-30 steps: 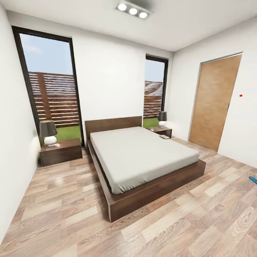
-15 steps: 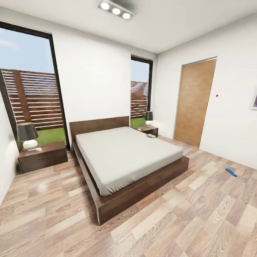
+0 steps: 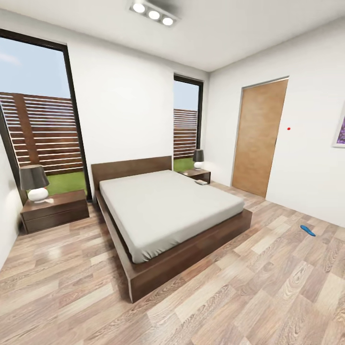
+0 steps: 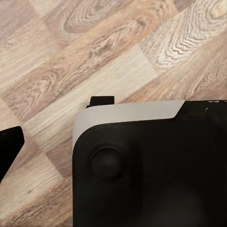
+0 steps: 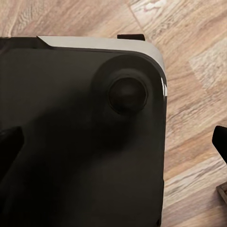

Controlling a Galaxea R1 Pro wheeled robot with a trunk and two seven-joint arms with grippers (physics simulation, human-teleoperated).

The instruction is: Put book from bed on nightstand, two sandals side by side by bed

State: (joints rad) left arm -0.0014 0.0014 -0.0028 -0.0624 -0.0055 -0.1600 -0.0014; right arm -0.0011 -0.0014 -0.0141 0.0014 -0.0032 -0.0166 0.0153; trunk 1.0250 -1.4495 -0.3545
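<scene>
Plank floor [image 3: 230,306] spreads around the bed [image 3: 167,206] – one blue sandal [image 3: 308,230] lies near the right wall; both grippers hang over the robot's base, grip state unreadable.

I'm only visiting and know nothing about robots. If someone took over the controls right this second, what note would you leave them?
Hands: left hand and right hand both look open and hold nothing.
Things: the mattress of the bed looks bare except at its far right edge. A small flat thing, the book, lies there, in front of the far nightstand. One blue sandal lies on the floor, well apart from the bed.
Done: nothing yet.
Left: move the book onto either nightstand, then set both sandals side by side next to the bed.
</scene>
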